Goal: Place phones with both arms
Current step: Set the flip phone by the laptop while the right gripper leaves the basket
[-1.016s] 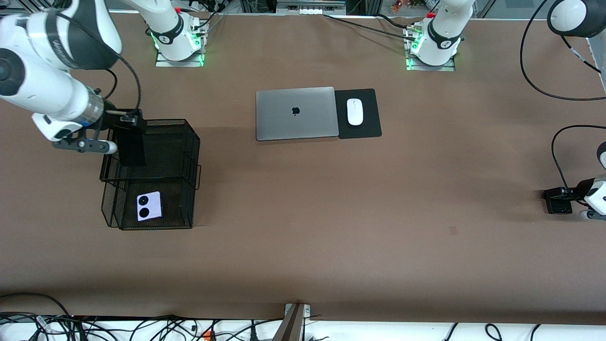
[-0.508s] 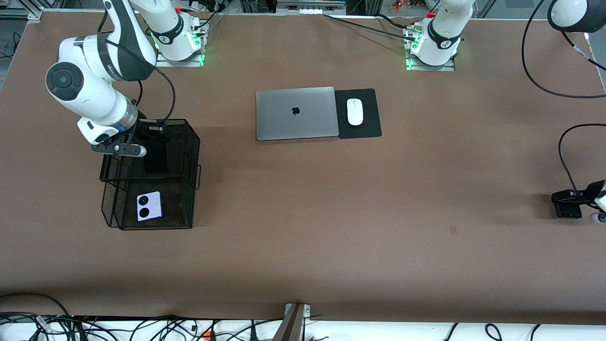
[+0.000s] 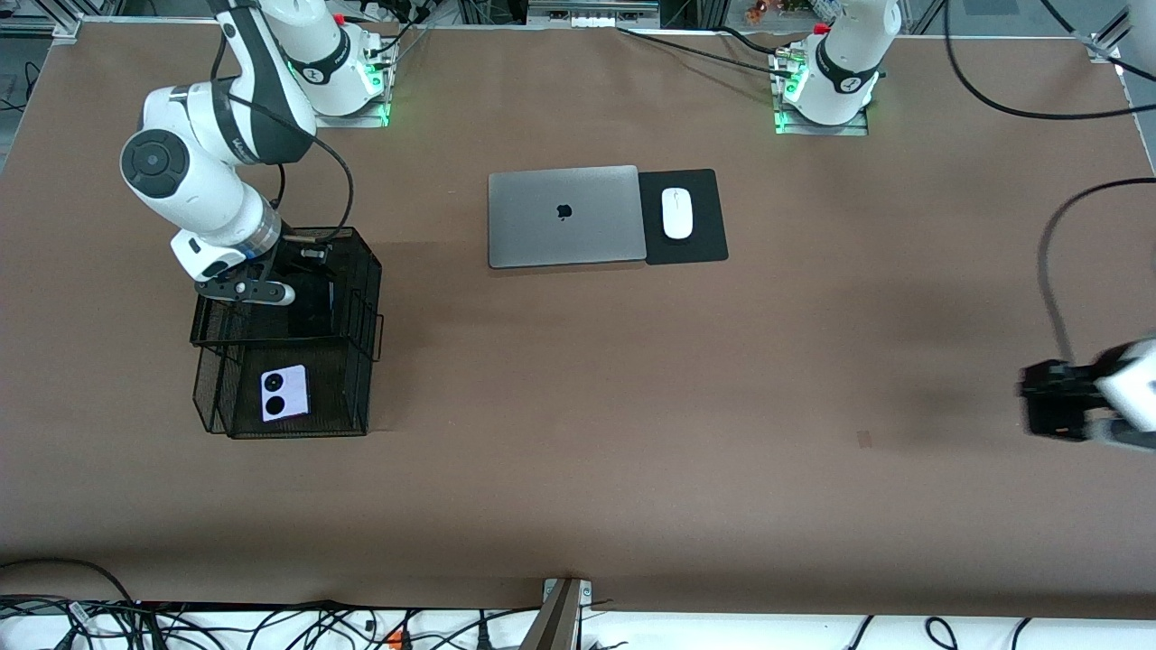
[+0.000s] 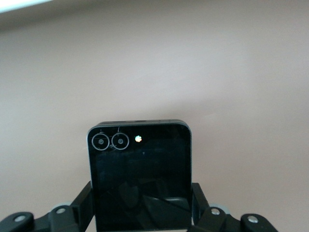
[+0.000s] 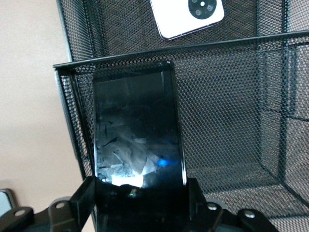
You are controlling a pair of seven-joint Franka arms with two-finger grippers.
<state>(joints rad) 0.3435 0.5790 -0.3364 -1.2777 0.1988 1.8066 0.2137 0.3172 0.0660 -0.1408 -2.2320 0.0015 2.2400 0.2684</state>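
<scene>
Right gripper [image 3: 302,271] clamped on long black slab phone [image 5: 137,128], lowered into upper tier of black wire-mesh basket [image 3: 361,271] near right arm's table edge. Pale lilac-white squarish phone [image 3: 284,393] already in lower tier. Left gripper [image 4: 140,220] gripping small black squarish phone [image 4: 140,169] over left arm's table edge; delivery still pending.
</scene>
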